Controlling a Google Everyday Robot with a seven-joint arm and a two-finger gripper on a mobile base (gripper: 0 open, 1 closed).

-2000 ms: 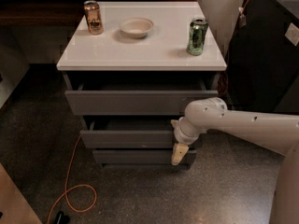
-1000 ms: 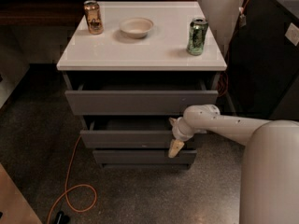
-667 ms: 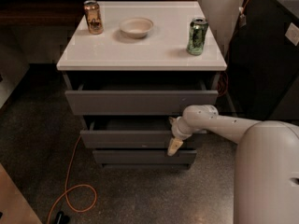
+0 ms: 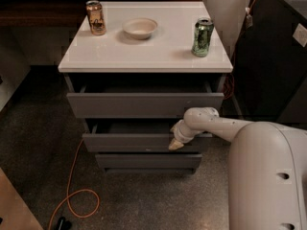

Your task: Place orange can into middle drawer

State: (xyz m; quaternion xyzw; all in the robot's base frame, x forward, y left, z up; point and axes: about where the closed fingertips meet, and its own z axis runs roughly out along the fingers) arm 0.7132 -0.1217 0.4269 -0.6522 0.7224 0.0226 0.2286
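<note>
The orange can point(image 4: 96, 17) stands upright at the back left of the cabinet's white top point(image 4: 144, 51). The middle drawer point(image 4: 129, 142) is pulled out a little, its grey front forward of the cabinet body. My gripper point(image 4: 175, 143) is at the right end of the middle drawer's front, fingertips pointing down-left against it. It holds nothing that I can see. The white arm point(image 4: 225, 127) reaches in from the lower right.
A cream bowl point(image 4: 139, 28) sits mid-back on the top and a green can point(image 4: 202, 37) at the right. The top drawer point(image 4: 144, 104) is also partly open. An orange cable point(image 4: 72, 195) loops on the floor at the left. Dark equipment stands at the right.
The arm has moved down and in toward the middle drawer and fills more of the lower right. The gripper is at the right end of the middle drawer front. The cans and bowl have not moved.
</note>
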